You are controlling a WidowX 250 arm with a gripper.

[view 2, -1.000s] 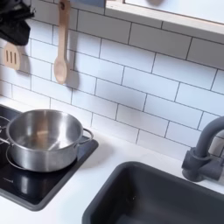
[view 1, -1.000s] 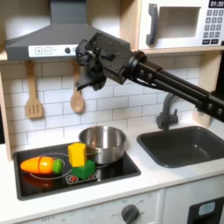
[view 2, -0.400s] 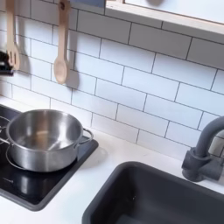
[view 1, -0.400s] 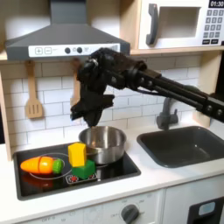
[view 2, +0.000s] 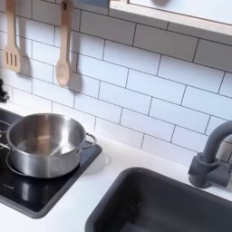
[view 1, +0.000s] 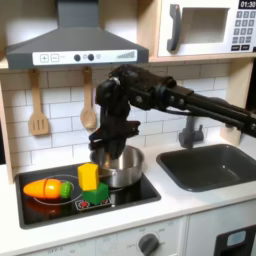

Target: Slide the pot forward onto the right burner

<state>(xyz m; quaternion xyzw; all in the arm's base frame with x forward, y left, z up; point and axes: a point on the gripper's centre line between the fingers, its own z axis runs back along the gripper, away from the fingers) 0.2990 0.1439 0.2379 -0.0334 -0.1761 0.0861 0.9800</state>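
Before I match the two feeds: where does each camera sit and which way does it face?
First exterior view: in front of the toy kitchen, facing the backsplash; the arm reaches down to the pot.
Second exterior view: closer and higher, angled down at the pot and sink basin.
Shared: pot, faucet, wooden spoon.

pot [view 2: 43, 143] silver (shiny) | cooktop [view 1: 140, 190] blk | tiles [view 2: 145, 82] wht

Arm [view 1: 170, 95]: matte black throughout, boxy jointed segments, bulky servo housings. Dark cable along upper link. Markings illegible.
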